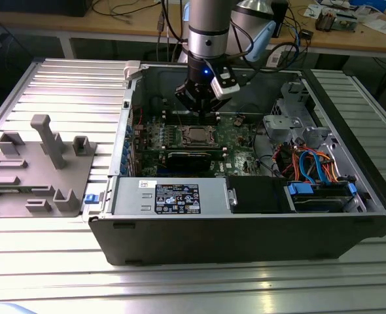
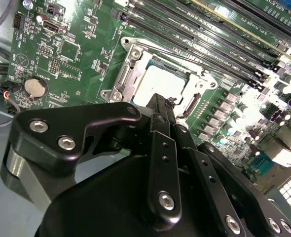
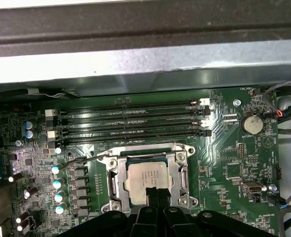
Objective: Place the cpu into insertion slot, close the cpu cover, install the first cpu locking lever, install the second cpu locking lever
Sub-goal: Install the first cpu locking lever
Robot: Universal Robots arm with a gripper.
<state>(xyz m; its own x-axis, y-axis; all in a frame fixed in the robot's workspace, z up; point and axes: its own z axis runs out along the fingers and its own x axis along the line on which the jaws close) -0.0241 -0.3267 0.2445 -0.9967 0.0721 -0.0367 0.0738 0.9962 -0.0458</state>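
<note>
The cpu (image 3: 146,177) (image 2: 158,84) (image 1: 196,135), a dull silver square chip, lies flat in the insertion slot (image 3: 187,150) on the green motherboard. The cpu cover (image 3: 117,177) (image 2: 128,74), a thin silvery frame, lies down around the chip with the chip showing through its window. A thin metal lever (image 3: 81,160) sticks out sideways from one socket corner. My black gripper (image 1: 197,108) (image 2: 161,101) (image 3: 155,193) hangs just above the socket's edge, its fingers pressed together with nothing between them.
Long memory slots (image 3: 130,123) run beside the socket, and a coin battery (image 3: 251,123) sits near the board's corner. The open case (image 1: 108,229) holds a power supply (image 1: 170,196), a black card (image 1: 190,159) and a drive cage with cables (image 1: 311,163). Grey fixtures (image 1: 42,163) stand at the exterior view's left.
</note>
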